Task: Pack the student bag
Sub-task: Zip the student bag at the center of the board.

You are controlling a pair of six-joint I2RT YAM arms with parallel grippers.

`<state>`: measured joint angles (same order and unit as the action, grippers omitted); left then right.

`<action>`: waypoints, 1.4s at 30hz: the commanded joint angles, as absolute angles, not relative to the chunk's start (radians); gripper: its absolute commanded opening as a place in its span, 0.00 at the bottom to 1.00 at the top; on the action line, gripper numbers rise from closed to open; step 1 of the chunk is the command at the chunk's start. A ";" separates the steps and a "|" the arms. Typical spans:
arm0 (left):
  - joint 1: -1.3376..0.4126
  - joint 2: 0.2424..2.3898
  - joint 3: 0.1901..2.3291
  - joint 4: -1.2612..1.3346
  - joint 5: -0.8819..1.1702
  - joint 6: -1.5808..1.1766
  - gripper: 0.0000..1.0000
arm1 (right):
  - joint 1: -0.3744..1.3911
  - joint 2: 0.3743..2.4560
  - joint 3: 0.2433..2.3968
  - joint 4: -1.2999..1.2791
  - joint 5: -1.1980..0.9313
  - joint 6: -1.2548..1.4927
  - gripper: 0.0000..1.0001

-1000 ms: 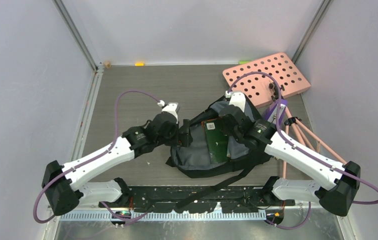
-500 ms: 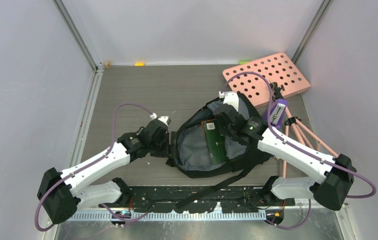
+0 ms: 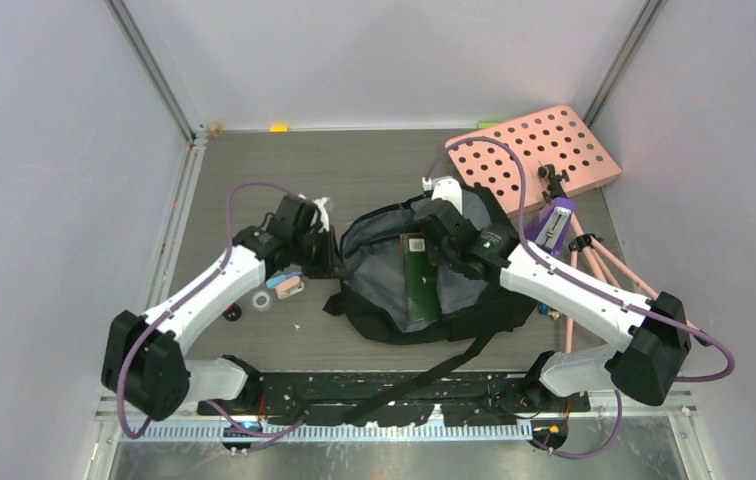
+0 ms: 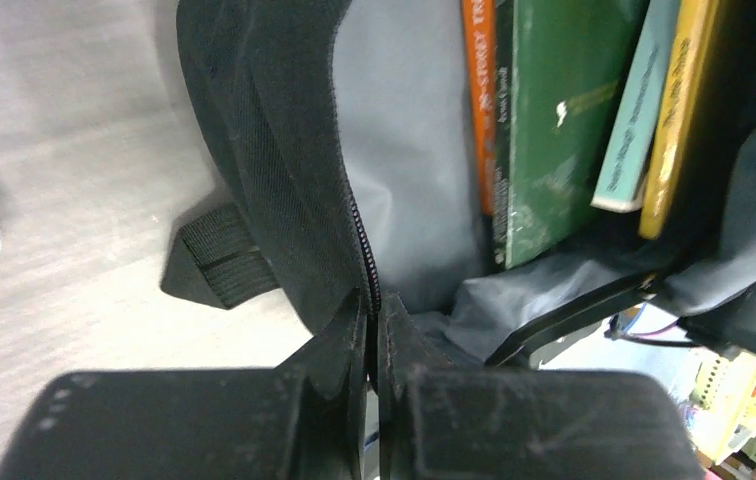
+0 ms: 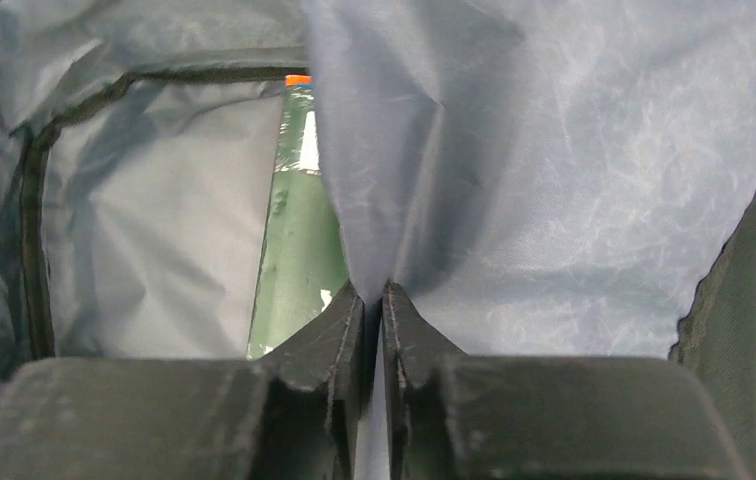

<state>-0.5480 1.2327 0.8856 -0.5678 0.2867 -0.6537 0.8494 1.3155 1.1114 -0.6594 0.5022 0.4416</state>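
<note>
Your left gripper (image 4: pixel 373 315) pinches the zippered rim (image 4: pixel 359 230) of the student bag (image 3: pixel 474 312); your right gripper (image 5: pixel 374 300) clamps its grey lining (image 5: pixel 554 150), seemingly beside the green book (image 5: pixel 299 250).

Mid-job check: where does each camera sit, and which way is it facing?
Top: above and behind the bases, looking down on the table; left arm and right arm reach to the bag.
Left wrist: on the left hand, seen shut on the bag's zipper edge, looking into its mouth.
Right wrist: on the right hand, looking inside the bag, pinching the lining.
Shared: the green book shows in all three.
</note>
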 commanded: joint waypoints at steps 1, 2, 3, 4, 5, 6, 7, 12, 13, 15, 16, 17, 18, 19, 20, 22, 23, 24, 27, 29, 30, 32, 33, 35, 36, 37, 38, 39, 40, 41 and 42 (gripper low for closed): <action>-0.458 1.331 1.068 -0.651 0.417 -0.486 0.00 | 0.853 1.315 1.236 -0.577 0.482 0.376 0.24; -0.456 1.357 1.091 -0.664 0.430 -0.465 0.00 | 0.848 1.321 1.268 -0.594 0.499 0.364 0.33; -0.456 1.371 1.104 -0.670 0.439 -0.447 0.00 | 0.845 1.325 1.289 -0.637 0.504 0.344 0.38; -0.452 1.385 1.116 -0.675 0.439 -0.431 0.00 | 0.830 1.332 1.329 -0.661 0.499 0.335 0.46; -0.447 1.398 1.134 -0.685 0.432 -0.402 0.00 | 0.822 1.337 1.348 -0.703 0.478 0.320 0.51; -0.435 1.414 1.150 -0.702 0.424 -0.382 0.00 | 0.801 1.340 1.383 -0.724 0.466 0.314 0.59; -0.422 1.429 1.166 -0.718 0.420 -0.362 0.00 | 0.789 1.341 1.396 -0.755 0.443 0.306 0.62; -0.360 1.462 1.200 -0.752 0.452 -0.303 0.00 | 0.638 1.291 1.394 -0.794 0.314 0.313 0.77; -0.356 1.465 1.210 -0.765 0.464 -0.285 0.00 | 0.583 1.273 1.382 -0.793 0.270 0.324 0.77; -0.356 1.478 1.246 -0.816 0.470 -0.241 0.00 | 0.496 1.251 1.333 -0.788 0.191 0.338 0.78; -0.356 1.484 1.259 -0.836 0.455 -0.229 0.00 | 0.469 1.244 1.297 -0.785 0.163 0.343 0.78; -0.356 1.487 1.260 -0.835 0.450 -0.229 0.00 | 0.412 1.234 1.279 -0.779 0.102 0.356 0.78; -0.356 1.487 1.252 -0.823 0.456 -0.229 0.00 | 0.387 1.229 1.240 -0.768 0.069 0.361 0.77; -0.356 1.487 1.244 -0.813 0.460 -0.230 0.00 | 0.341 1.220 1.200 -0.759 -0.003 0.372 0.77; -0.356 1.488 1.238 -0.811 0.458 -0.230 0.00 | 0.322 1.214 1.181 -0.737 -0.078 0.383 0.77; -0.356 1.486 1.233 -0.818 0.448 -0.223 0.00 | 0.280 1.203 1.130 -0.705 -0.163 0.396 0.76; -0.356 1.482 1.228 -0.819 0.440 -0.219 0.00 | 0.262 1.198 1.101 -0.695 -0.182 0.400 0.74; -0.356 1.479 1.222 -0.820 0.429 -0.217 0.00 | 0.254 1.199 1.089 -0.679 -0.205 0.407 0.74; -0.356 1.472 1.202 -0.819 0.415 -0.212 0.00 | 0.217 1.219 1.054 -0.669 -0.218 0.412 0.69; -0.356 1.473 1.198 -0.820 0.411 -0.209 0.00 | 0.196 1.236 1.043 -0.660 -0.226 0.413 0.67; -0.356 1.476 1.199 -0.823 0.409 -0.207 0.00 | 0.189 1.247 1.040 -0.650 -0.241 0.415 0.66; -0.356 1.481 1.204 -0.828 0.405 -0.204 0.00 | 0.180 1.263 1.031 -0.629 -0.266 0.420 0.64; -0.356 1.483 1.204 -0.830 0.404 -0.204 0.00 | 0.179 1.268 1.026 -0.622 -0.275 0.422 0.61; -0.356 1.483 1.202 -0.830 0.402 -0.203 0.00 | 0.179 1.280 1.024 -0.609 -0.306 0.427 0.53; -0.356 1.483 1.200 -0.830 0.402 -0.204 0.00 | 0.178 1.285 1.023 -0.605 -0.322 0.428 0.49; -0.356 1.484 1.198 -0.830 0.402 -0.204 0.00 | 0.179 1.286 1.023 -0.604 -0.331 0.428 0.40; -0.356 1.484 1.199 -0.830 0.405 -0.204 0.00 | 0.179 1.286 1.023 -0.601 -0.346 0.428 0.35; -0.356 1.486 1.198 -0.830 0.406 -0.204 0.00 | 0.179 1.285 1.024 -0.601 -0.352 0.428 0.24; -0.356 1.486 1.198 -0.830 0.411 -0.204 0.00 | 0.179 1.280 1.025 -0.601 -0.363 0.428 0.13; -0.356 1.486 1.198 -0.830 0.416 -0.205 0.00 | 0.179 1.275 1.025 -0.601 -0.377 0.428 0.09; -0.356 1.486 1.198 -0.829 0.419 -0.206 0.00 | 0.179 1.264 1.026 -0.602 -0.382 0.429 0.03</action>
